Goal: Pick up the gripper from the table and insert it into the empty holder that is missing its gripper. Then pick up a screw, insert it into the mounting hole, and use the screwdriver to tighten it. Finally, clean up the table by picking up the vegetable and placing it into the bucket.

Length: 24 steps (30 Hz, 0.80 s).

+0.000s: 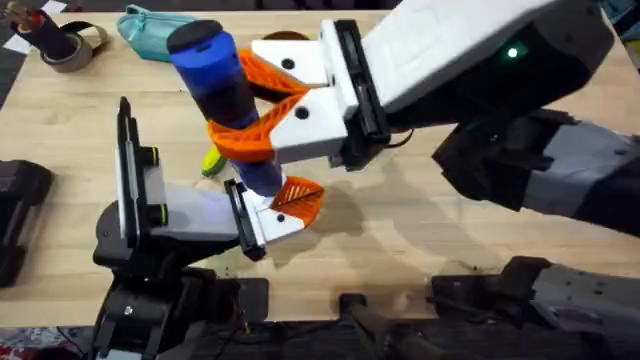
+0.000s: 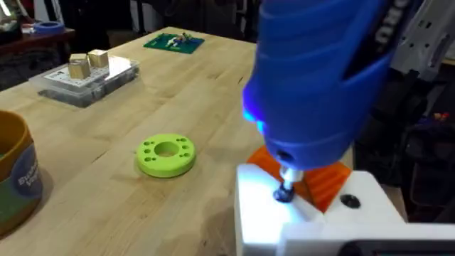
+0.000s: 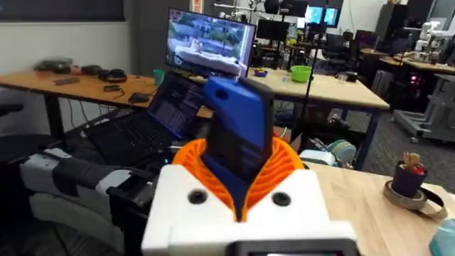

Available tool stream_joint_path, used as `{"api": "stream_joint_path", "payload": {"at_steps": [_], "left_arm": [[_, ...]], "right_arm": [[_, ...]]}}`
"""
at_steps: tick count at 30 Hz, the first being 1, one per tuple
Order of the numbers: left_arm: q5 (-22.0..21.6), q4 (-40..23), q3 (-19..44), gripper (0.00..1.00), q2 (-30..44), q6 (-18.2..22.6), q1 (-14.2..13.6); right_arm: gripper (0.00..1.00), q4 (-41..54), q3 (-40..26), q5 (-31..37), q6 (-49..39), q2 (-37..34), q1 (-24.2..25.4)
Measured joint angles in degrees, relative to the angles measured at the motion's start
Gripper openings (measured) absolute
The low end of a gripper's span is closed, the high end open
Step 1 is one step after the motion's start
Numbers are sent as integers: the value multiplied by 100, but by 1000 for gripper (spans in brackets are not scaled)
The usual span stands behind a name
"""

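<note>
Overhead, the right gripper (image 1: 262, 118) is clamped around the upright blue screwdriver (image 1: 215, 80) at frame centre, tip down on a screw (image 2: 284, 193) in the left gripper's white finger (image 2: 313, 220); how far the left gripper's jaws are parted cannot be told. Screwdriver and arm hide most of the vegetable (image 1: 211, 162). The bucket (image 2: 15, 174) stands lower left of the left wrist view, near a lime disc (image 2: 166, 154).

Right gripper (image 1: 262, 108), orange pads clamped round the upright blue screwdriver (image 1: 222, 90), tip down on left gripper (image 1: 285, 205) at desk (image 1: 400, 250) centre; vegetable (image 1: 212, 162) just behind, teal pouch (image 1: 155, 30) at back.
</note>
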<state>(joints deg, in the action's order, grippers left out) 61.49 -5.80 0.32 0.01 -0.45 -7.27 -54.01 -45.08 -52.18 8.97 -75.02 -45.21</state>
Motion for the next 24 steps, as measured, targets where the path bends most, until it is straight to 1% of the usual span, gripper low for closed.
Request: {"api": "stream_joint_path", "payload": {"at_steps": [24], "left_arm": [[2,-5,0,7,9,-46,0]], "right_arm": [[25,1029,-278,98,-482,6,0]]}}
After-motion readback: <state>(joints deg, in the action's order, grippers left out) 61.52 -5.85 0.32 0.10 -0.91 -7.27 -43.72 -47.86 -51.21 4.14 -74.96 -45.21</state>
